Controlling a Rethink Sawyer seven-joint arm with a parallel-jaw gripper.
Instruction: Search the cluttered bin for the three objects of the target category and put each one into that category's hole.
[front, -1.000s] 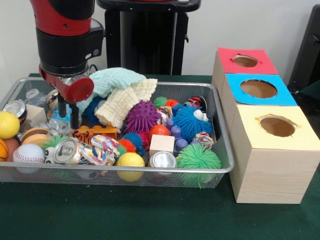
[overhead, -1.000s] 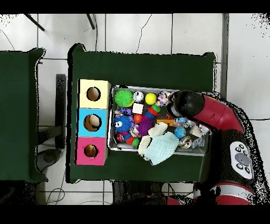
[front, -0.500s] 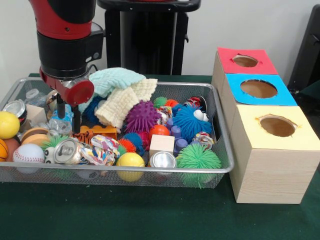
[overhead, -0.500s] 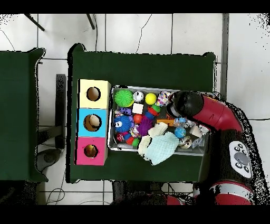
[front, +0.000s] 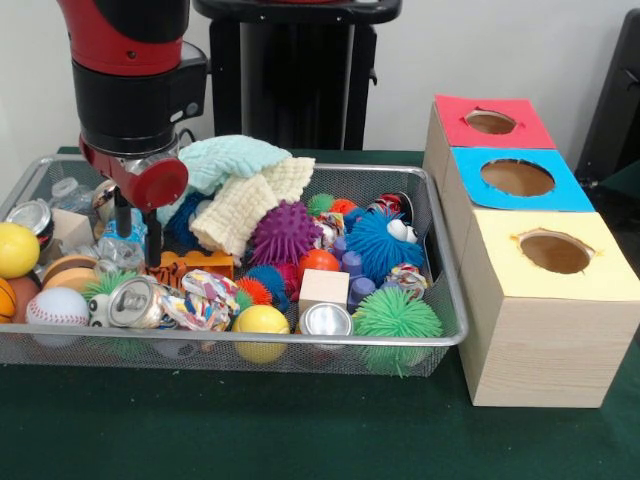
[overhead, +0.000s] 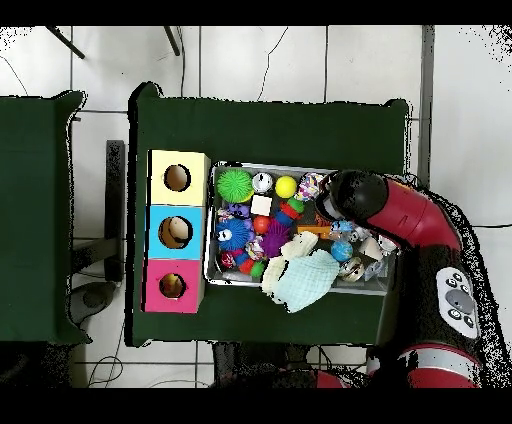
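My gripper (front: 137, 232) hangs in the left part of the wire mesh bin (front: 300, 346). Its fingers (front: 153, 243) stand apart, open, on either side of a crumpled clear bottle with a blue label (front: 129, 236); whether they touch it I cannot tell. Just in front lie a crushed drink can (front: 134, 301) and an orange tiger toy (front: 186, 265). In the overhead view the red arm (overhead: 352, 196) covers the gripper at the bin's right end. Three wooden boxes with holes stand beside the bin: red top (front: 490, 122), blue top (front: 518, 178), yellow top (front: 555, 251).
The bin is heaped with mint and cream cloths (front: 240, 175), purple (front: 285, 232), blue (front: 380, 242) and green (front: 397, 315) spiky balls, a wooden block (front: 323, 288), a second can (front: 327, 320), a baseball (front: 57, 305) and yellow balls (front: 18, 248). Green cloth covers the table (front: 250, 430).
The arm has shifted only slightly over the bin's left part, and the fingers still straddle the crumpled bottle. Nothing has left the bin.
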